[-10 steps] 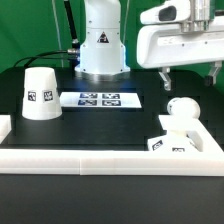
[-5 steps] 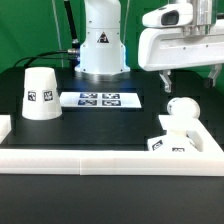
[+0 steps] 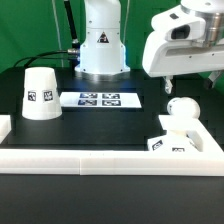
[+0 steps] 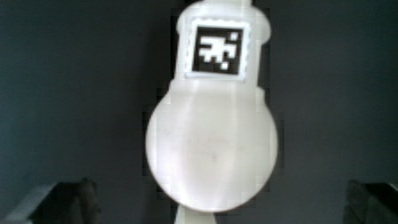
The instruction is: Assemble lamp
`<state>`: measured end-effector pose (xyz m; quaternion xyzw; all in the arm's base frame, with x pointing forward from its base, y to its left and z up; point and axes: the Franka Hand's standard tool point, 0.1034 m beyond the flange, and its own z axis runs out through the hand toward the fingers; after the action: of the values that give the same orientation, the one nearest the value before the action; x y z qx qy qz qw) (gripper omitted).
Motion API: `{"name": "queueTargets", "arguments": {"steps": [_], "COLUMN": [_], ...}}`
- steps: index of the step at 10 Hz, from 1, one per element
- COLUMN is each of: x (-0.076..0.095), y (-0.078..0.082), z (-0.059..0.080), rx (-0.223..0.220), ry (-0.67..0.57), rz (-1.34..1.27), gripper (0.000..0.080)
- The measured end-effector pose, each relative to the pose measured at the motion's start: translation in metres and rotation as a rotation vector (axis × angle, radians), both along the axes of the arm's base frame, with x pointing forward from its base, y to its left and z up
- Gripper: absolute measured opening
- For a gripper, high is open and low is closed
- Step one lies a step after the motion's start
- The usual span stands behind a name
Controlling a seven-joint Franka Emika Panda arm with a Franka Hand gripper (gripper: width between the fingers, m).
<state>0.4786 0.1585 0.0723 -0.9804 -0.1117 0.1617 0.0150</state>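
The white cone shade (image 3: 40,93) stands on the black table at the exterior view's left, tag facing front. The round bulb (image 3: 180,108) on its short stem rests against the flat square base (image 3: 168,144) at the right. My gripper (image 3: 195,82) hangs open and tilted just above the bulb, holding nothing. In the wrist view the bulb (image 4: 214,135) fills the middle, its tagged stem (image 4: 221,50) pointing away. The dark fingertips (image 4: 64,200) sit wide apart on either side of my gripper (image 4: 217,205), clear of the bulb.
The marker board (image 3: 98,99) lies flat mid-table in front of the robot's white pedestal (image 3: 101,45). A long white border rail (image 3: 100,158) runs along the front edge, with a short rail piece (image 3: 4,126) at the exterior view's left.
The gripper has tilted and shifted slightly over the bulb. The shade, bulb and base have not moved.
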Motion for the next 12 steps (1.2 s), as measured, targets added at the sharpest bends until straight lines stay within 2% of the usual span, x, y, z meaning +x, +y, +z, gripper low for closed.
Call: {"name": "queueTargets", "arguments": {"steps": [1,6,7,8,12], "x": [-0.005,-0.008,-0.007,-0.013,-0.01], "y": [-0.002,0.002,0.003,0.001,-0.002], "z": [-0.002,-0.015,-0.018,-0.018,-0.028], "rx": [-0.018,-0.075,-0.079,-0.093,-0.094], "ry": [0.087,0.407,0.44,0.512,0.523], "rz": [0.003,0.022,0.023,0.029,0.02], "gripper": [0.0698,0.0698,0.0698,0.0698,0.0698]}}
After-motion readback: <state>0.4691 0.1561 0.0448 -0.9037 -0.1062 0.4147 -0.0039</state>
